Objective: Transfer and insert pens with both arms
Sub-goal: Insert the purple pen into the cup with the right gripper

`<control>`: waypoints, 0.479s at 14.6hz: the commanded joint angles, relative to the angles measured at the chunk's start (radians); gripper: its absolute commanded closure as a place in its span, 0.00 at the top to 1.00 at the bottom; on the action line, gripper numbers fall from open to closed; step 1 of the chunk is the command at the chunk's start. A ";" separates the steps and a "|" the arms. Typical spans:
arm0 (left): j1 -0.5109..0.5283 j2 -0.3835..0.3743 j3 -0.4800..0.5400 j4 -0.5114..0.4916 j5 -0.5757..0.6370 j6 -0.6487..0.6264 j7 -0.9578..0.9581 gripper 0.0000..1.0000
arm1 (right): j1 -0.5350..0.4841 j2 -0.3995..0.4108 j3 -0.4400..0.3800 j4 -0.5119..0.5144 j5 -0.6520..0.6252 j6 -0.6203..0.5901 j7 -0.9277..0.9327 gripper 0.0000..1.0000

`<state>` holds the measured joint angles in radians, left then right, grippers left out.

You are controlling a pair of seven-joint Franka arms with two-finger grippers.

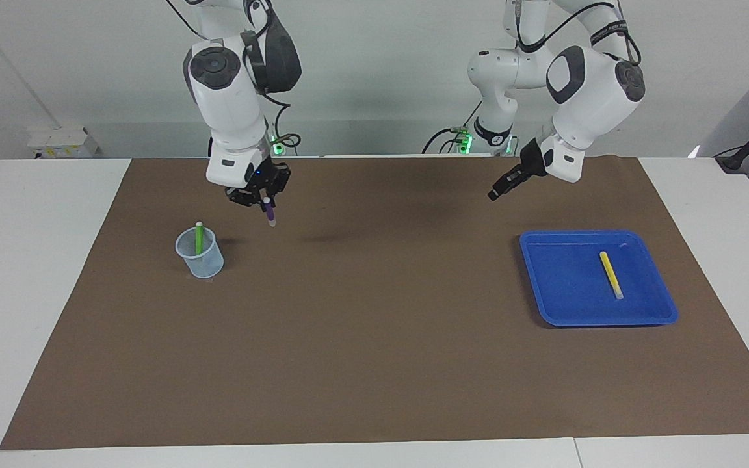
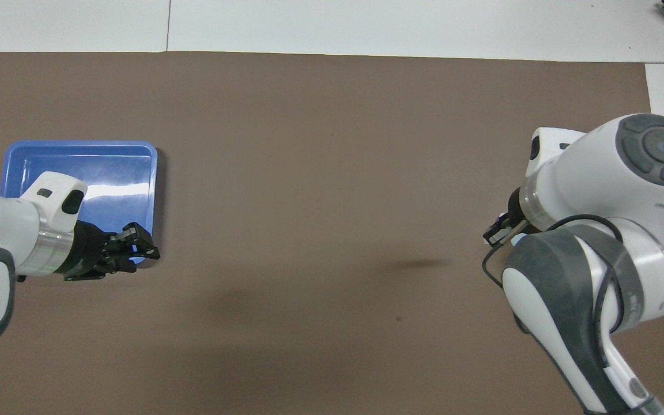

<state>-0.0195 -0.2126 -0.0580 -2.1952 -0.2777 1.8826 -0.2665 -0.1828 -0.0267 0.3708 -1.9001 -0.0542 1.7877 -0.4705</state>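
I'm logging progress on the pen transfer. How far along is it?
Done: the green pen stands in the clear cup. In hand: the right gripper holds the purple pen above the mat, close to the cup. Left: the yellow pen lies in the blue tray; the left gripper hangs near it.

Pen [image 1: 199,238] in cup [image 1: 200,254]; another pen [image 1: 610,274] in tray [image 1: 563,305].

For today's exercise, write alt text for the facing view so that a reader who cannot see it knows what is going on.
The right gripper holds a purple pen in the air beside a clear cup with a green pen standing in it. The left gripper hangs near a blue tray where a yellow pen lies.
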 commanded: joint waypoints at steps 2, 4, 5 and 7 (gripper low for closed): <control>0.098 -0.010 -0.005 -0.029 0.159 0.062 0.312 0.55 | -0.096 -0.013 0.014 -0.025 -0.088 0.045 -0.259 0.00; 0.136 0.022 -0.003 -0.029 0.210 0.117 0.416 0.55 | -0.144 -0.019 0.016 -0.065 -0.093 0.085 -0.319 0.00; 0.162 0.042 -0.003 -0.029 0.228 0.151 0.465 0.55 | -0.165 -0.028 0.016 -0.091 -0.092 0.107 -0.324 0.00; 0.206 0.082 -0.003 -0.028 0.248 0.216 0.536 0.55 | -0.198 -0.033 0.016 -0.137 -0.082 0.145 -0.313 0.00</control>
<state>0.1445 -0.1678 -0.0524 -2.2133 -0.0627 2.0280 0.1955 -0.3385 -0.0272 0.3705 -1.9642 -0.1259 1.8823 -0.7709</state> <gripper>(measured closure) 0.498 0.824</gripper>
